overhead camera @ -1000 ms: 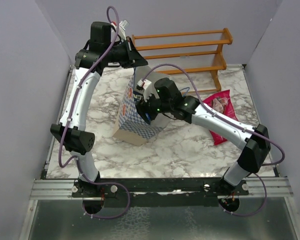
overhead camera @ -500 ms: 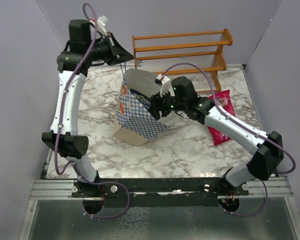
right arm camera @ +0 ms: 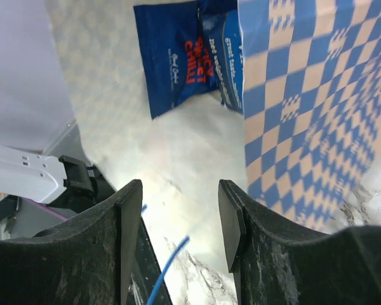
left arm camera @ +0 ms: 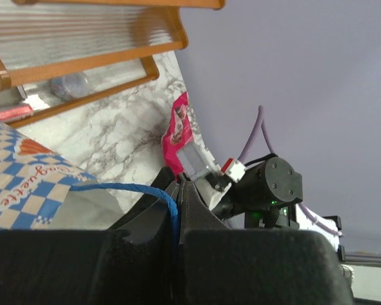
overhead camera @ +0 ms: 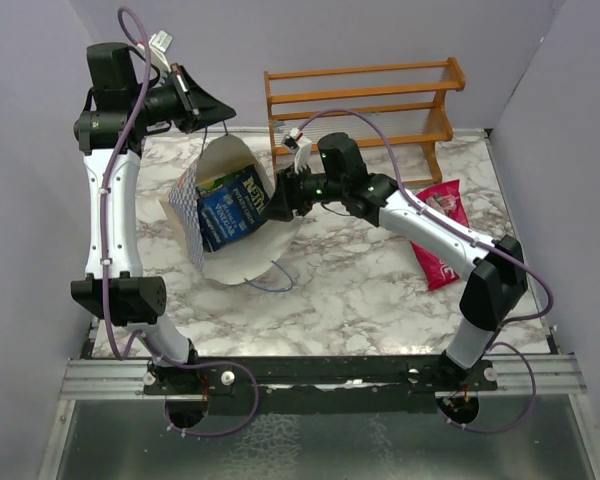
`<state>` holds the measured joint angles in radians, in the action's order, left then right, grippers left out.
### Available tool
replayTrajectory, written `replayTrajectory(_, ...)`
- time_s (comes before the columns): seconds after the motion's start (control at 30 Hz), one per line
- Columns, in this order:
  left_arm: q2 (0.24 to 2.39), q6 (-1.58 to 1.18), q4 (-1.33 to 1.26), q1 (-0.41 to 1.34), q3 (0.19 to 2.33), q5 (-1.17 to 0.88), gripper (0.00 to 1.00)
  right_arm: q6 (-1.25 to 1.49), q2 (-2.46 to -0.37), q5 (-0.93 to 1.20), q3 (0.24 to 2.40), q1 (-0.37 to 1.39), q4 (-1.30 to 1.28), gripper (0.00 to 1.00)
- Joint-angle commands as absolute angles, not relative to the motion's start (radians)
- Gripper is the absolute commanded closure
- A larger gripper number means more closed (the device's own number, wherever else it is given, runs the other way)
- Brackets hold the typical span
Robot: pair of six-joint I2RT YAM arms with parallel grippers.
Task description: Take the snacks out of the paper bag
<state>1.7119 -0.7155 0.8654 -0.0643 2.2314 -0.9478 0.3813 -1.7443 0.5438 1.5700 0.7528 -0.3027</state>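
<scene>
Top view bright, even; soft shadow under paper bag [overhead camera: 242,262]. My left fingers [left arm camera: 82,267] black, underexposed; wooden rack [left arm camera: 82,60] blurred. My right fingers [right arm camera: 82,254] soft-focus; bag's pale inside washed out.

Tan paper bag [overhead camera: 248,256] with blue-and-white checks; dark blue packet [overhead camera: 230,205]; red packet [overhead camera: 442,236]

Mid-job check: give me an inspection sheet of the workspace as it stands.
Surface: marble table, no spills seen.
Job's things: paper bag tipped open, held up by one handle; dark blue packets inside; red packet out on the table.
Clutter: wooden rack at the far edge.
Claws: left claw shut on blue cord handle; right claw open at the bag's mouth.
Cables: purple cables loop along both arms; no snag seen.
Surroundings: plain walls.
</scene>
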Motion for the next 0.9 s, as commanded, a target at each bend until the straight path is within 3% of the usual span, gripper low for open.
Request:
replayTrajectory(0.0, 1.566, -0.812, 0.635, -0.058, 2.064, -1.054, 1.0, 0.428, -1.74, 0.539, 1.558, 0.758, -0.279, 0.48)
replayTrajectory(0.13, 1.508, -0.89, 0.53, -0.009, 1.915, -1.047, 1.0, 0.415, -1.735, 0.554, 1.515, 0.758, -0.276, 0.48)
replayTrajectory(0.4, 1.515, -0.873, 0.611, 0.157, 1.925, -0.965, 1.0, 0.361, -1.658, 0.487, 1.469, 0.758, -0.309, 0.48)
replayTrajectory(0.57, 1.503, -0.857, 0.621, 0.181, 1.897, -0.964, 1.0, 0.533, -1.603, 0.287, 1.354, 0.758, -0.191, 0.47)
replayTrajectory(0.87, 1.479, -0.901, 0.584, 0.183, 1.806, -0.988, 1.0, 0.683, -1.721, 0.051, 1.352, 0.81, 0.04, 0.38)
